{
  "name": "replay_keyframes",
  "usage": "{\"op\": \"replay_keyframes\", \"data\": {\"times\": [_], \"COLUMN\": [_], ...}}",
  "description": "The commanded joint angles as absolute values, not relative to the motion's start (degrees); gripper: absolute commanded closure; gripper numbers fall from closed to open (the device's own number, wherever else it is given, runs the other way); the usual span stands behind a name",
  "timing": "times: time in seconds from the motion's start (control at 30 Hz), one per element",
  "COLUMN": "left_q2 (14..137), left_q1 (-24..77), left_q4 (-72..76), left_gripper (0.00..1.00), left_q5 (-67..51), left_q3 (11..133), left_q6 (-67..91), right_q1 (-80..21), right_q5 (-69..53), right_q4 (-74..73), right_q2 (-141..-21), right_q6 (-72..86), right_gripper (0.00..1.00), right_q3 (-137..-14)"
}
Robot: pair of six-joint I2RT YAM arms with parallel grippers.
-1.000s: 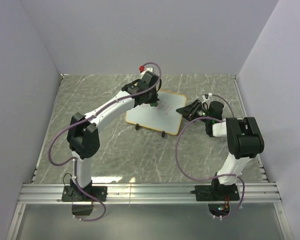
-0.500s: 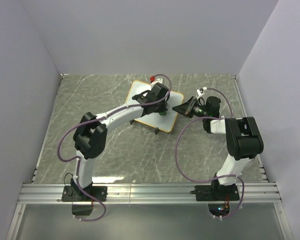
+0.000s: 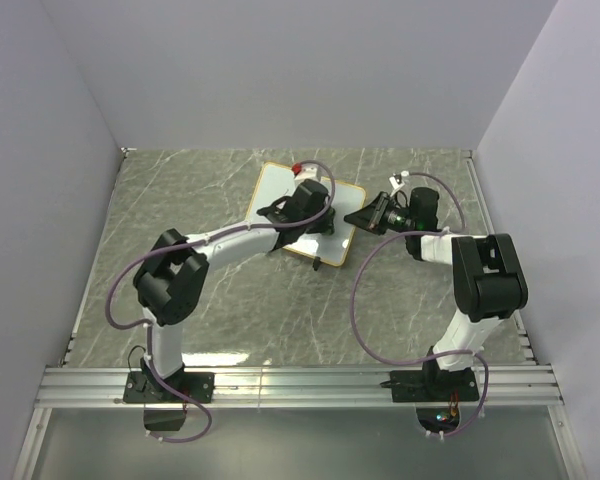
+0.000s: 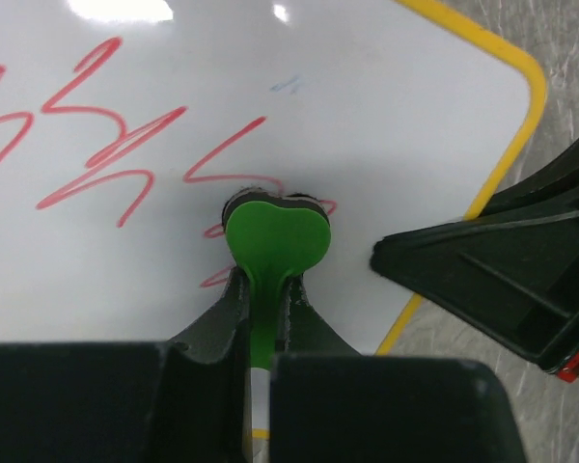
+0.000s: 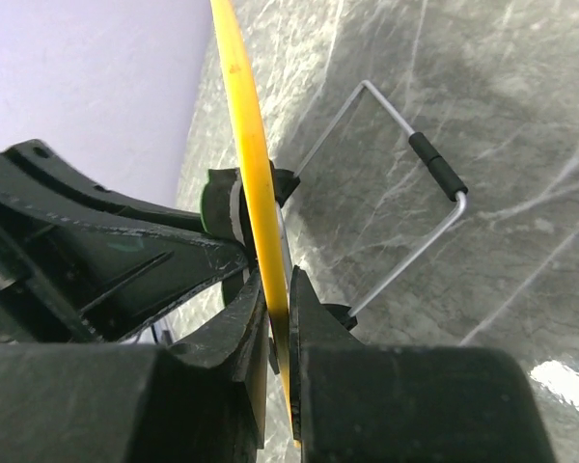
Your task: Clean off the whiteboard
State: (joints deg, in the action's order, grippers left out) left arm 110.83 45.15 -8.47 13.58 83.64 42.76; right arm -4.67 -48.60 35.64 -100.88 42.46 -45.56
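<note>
The whiteboard (image 3: 280, 195), white with a yellow frame, stands tilted at the table's middle back. Red scribbles (image 4: 96, 164) cover its face in the left wrist view. My left gripper (image 3: 318, 222) is shut on the green eraser (image 4: 275, 236), which presses on the board among the scribbles near its right edge. My right gripper (image 3: 365, 220) is shut on the board's yellow right edge (image 5: 256, 193); its jaws clamp the frame from both sides. The board's wire stand (image 5: 405, 193) with black feet shows behind it in the right wrist view.
The grey marble-pattern table (image 3: 230, 300) is walled by pale panels at the back and both sides. An aluminium rail (image 3: 300, 385) runs along the near edge by the arm bases. Purple cables loop from both arms.
The board has shifted slightly left-back as my right gripper closed on its edge. My left gripper has moved the eraser across the board's face toward the right edge, then slightly down.
</note>
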Motion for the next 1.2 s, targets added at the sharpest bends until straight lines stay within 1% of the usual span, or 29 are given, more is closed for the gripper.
{"op": "replay_keyframes", "data": {"times": [0.0,0.03,0.13,0.3,0.6,0.7,0.77,0.9,1.17], "left_q2": [109.61,108.99,108.81,110.47,114.43,115.31,116.45,119.09,121.90], "left_q1": [41.50,39.48,37.36,37.88,46.75,47.98,47.81,42.82,32.00], "left_q4": [-8.01,-7.39,-7.47,-7.65,-9.14,-9.66,-11.50,-13.53,-13.01], "left_gripper": [1.00,1.00,1.00,1.00,1.00,1.00,1.00,1.00,1.00], "left_q5": [10.99,10.38,10.28,8.18,4.93,4.31,6.32,5.45,2.99], "left_q3": [76.39,74.29,73.39,76.10,86.38,89.98,92.36,97.37,95.80], "left_q6": [43.33,43.24,42.28,41.22,40.25,39.03,37.89,37.09,37.09], "right_q1": [-5.63,-5.71,-5.89,-6.59,-8.00,-8.44,-8.53,-8.70,-9.67], "right_q5": [-42.71,-42.63,-42.45,-42.10,-41.49,-41.40,-41.40,-41.13,-40.25], "right_q4": [23.30,21.90,20.40,17.93,14.85,13.89,12.31,10.02,1.50], "right_q2": [-99.93,-99.76,-99.41,-99.40,-99.49,-99.14,-98.44,-96.42,-93.43], "right_q6": [39.73,39.38,38.24,36.83,35.16,34.72,34.02,33.22,29.10], "right_gripper": [1.00,1.00,1.00,1.00,1.00,1.00,1.00,1.00,1.00], "right_q3": [-47.28,-47.46,-48.08,-49.30,-51.06,-51.06,-51.15,-50.63,-52.11]}}
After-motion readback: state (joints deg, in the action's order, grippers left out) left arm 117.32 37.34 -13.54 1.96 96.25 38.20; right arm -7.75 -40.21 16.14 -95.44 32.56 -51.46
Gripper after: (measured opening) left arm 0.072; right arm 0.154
